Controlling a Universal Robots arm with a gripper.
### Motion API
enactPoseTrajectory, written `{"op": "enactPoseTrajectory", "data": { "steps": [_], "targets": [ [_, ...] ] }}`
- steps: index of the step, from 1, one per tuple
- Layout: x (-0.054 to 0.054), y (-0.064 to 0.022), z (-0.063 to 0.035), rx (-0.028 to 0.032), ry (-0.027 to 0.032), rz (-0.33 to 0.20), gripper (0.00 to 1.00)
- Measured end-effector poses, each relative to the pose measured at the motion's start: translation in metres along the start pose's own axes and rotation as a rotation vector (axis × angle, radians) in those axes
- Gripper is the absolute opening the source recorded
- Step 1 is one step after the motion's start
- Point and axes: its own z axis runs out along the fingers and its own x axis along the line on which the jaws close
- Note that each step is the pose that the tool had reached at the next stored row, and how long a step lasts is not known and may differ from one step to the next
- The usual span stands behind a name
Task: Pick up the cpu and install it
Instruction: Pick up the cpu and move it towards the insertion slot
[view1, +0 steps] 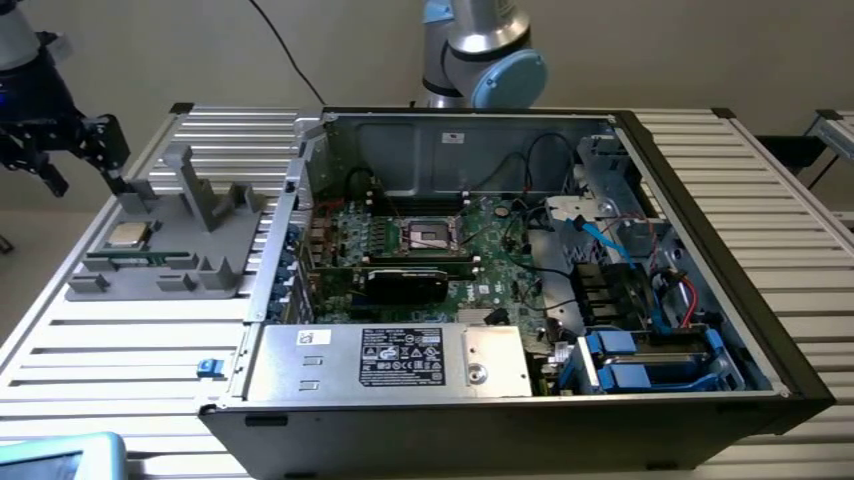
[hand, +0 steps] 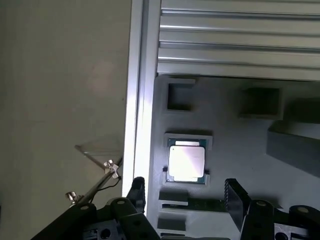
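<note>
Cpu (hand: 186, 162) lying flat in a recess of the grey holder (view1: 200, 270) at the left of the scene, well apart from the open computer case (view1: 694, 250). Not yet lifted or touched. Claw (hand: 186, 197) poised above the holder near the chip, jaws spread wide, gripping nothing. Socket (view1: 430, 235) on the motherboard mid-case seemingly bare, though hard to judge from this view. Pick-up not begun; carrying and installing all left to do.
</note>
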Motion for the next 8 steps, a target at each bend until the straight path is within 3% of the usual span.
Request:
{"op": "enactPoseTrajectory", "data": {
  "steps": [8],
  "targets": [
    [-0.002,-0.0011,0.0145,0.0,-0.0002,0.0,0.75]
  ]
}}
